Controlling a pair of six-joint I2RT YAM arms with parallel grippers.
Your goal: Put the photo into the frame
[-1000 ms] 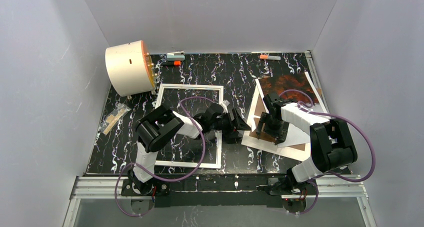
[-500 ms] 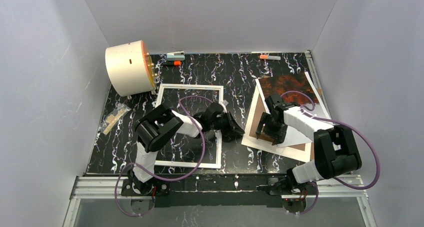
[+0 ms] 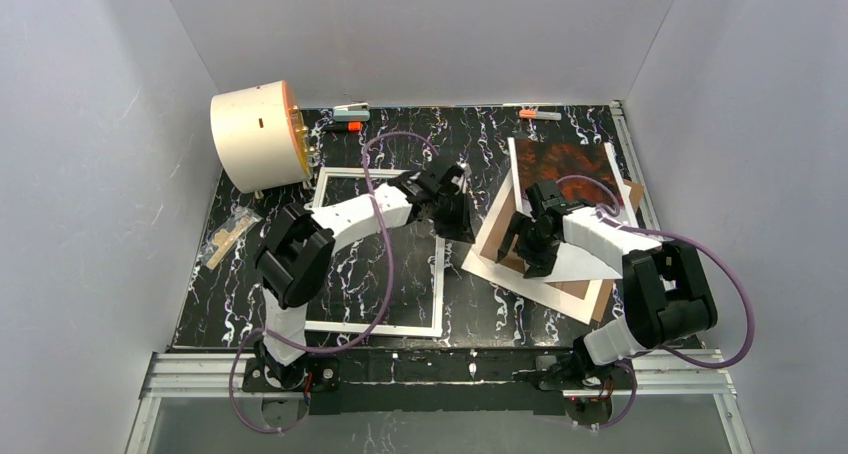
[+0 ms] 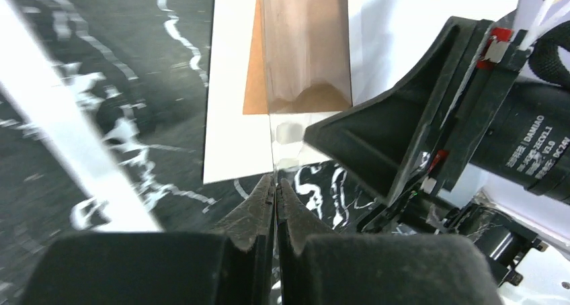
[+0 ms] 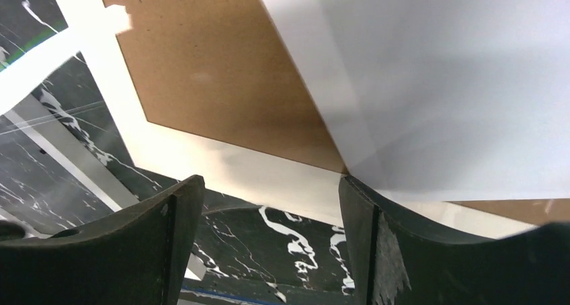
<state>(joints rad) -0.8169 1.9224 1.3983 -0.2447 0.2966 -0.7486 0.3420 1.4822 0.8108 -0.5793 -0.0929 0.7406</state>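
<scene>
The photo [image 3: 565, 164] lies on top of a stack at the right, its red-orange half to the back and its pale half [image 5: 457, 83] to the front. Under it are a brown board [image 5: 222, 83] and a white mat [image 5: 195, 157]. My right gripper [image 3: 528, 246] hangs open over the stack's left part; in its wrist view, my right gripper [image 5: 269, 197] has one finger at the photo's corner. The white frame [image 3: 438, 274] lies flat at centre-left. My left gripper [image 3: 462, 224] is shut on the edge of a thin clear sheet [image 4: 273, 144], between frame and stack.
A cream cylinder [image 3: 255, 134] stands at the back left. An orange-and-grey tool, a black marker with an orange end and a grey-and-white tool [image 3: 350, 114] [image 3: 540, 114] lie along the back edge. A small wooden piece [image 3: 230, 236] lies at the left. Grey walls close in three sides.
My left gripper has shut and swung toward the back. The stack with the photo has slid left and turned. My right gripper has shifted slightly left, still open.
</scene>
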